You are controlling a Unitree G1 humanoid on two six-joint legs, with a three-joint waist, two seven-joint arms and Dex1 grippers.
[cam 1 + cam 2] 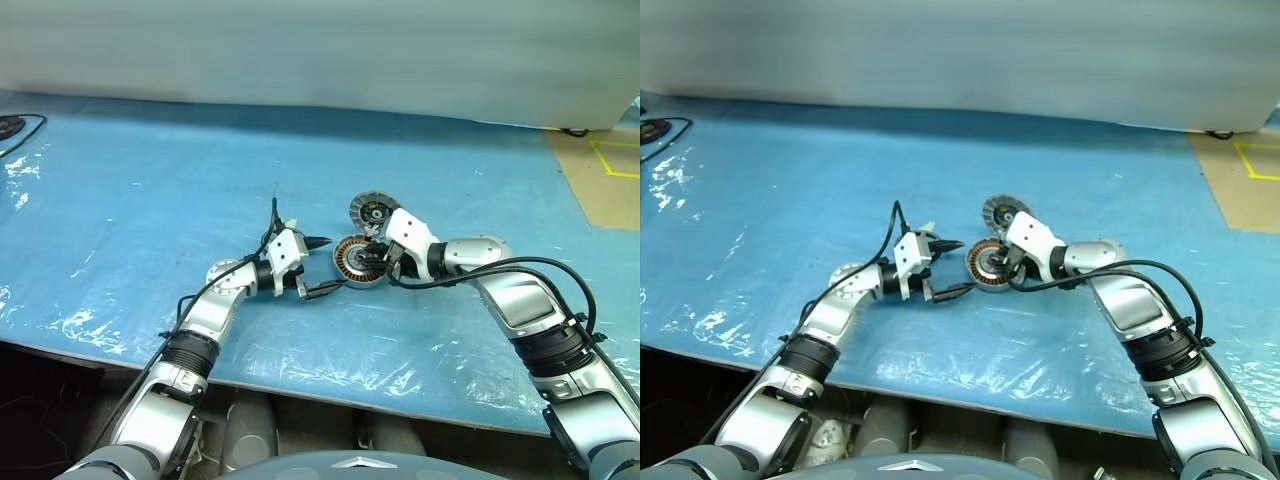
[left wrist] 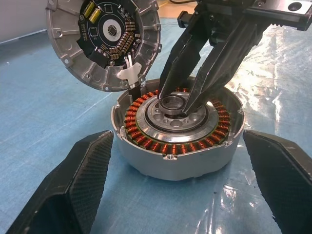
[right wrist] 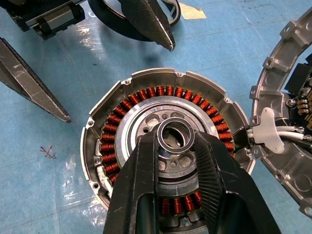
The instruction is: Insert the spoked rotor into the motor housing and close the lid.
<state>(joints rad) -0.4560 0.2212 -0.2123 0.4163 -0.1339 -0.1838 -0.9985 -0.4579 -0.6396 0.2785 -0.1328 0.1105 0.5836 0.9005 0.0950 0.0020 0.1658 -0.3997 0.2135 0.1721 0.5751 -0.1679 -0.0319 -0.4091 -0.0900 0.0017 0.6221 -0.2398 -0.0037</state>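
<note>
Here we list the motor housing (image 2: 178, 129) on the blue bench (image 1: 150, 180), copper coils showing, its hinged lid (image 2: 102, 41) standing open beside it. Right gripper (image 3: 176, 141): jaws closed on the small ring at the housing's hub. Left gripper (image 2: 178, 170): jaws wide open, level, either side of the housing, holding nothing. We judge the insertion step in hand; next, lid down.

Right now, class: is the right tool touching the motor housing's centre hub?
Touching: right wrist view shows the right tool pinching the hub ring of the motor housing.
</note>
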